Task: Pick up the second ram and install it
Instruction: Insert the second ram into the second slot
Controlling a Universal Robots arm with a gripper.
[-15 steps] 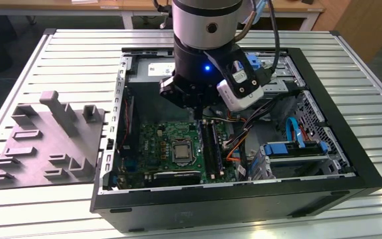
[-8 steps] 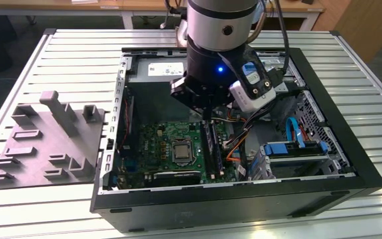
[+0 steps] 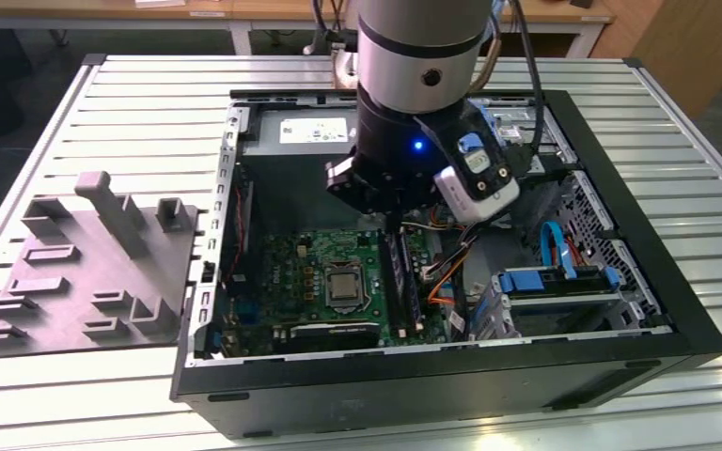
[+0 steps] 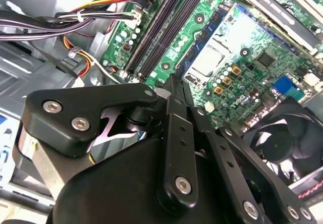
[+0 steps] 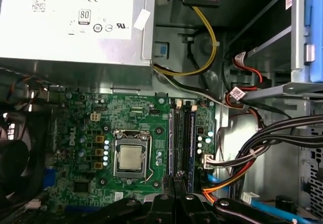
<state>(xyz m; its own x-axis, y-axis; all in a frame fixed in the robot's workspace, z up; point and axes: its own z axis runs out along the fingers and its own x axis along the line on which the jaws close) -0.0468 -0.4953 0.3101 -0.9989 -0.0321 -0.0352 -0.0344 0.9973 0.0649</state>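
Currently I am hovering my black metal fingers (image 5: 162, 209), closed together, over the long dark memory slots (image 5: 182, 138) of the square green motherboard (image 5: 101, 128). I judge this the install step, demanding square alignment.

The gripper (image 4: 174, 81) hides the near end of the ram slots (image 4: 160, 28); the fan (image 4: 283, 142) beside it is cut by the edge.

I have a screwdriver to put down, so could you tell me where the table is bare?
Bare slats lie on the table to the exterior view's right of the computer case, and beyond the grey tray. Inside the case is crowded with cables.
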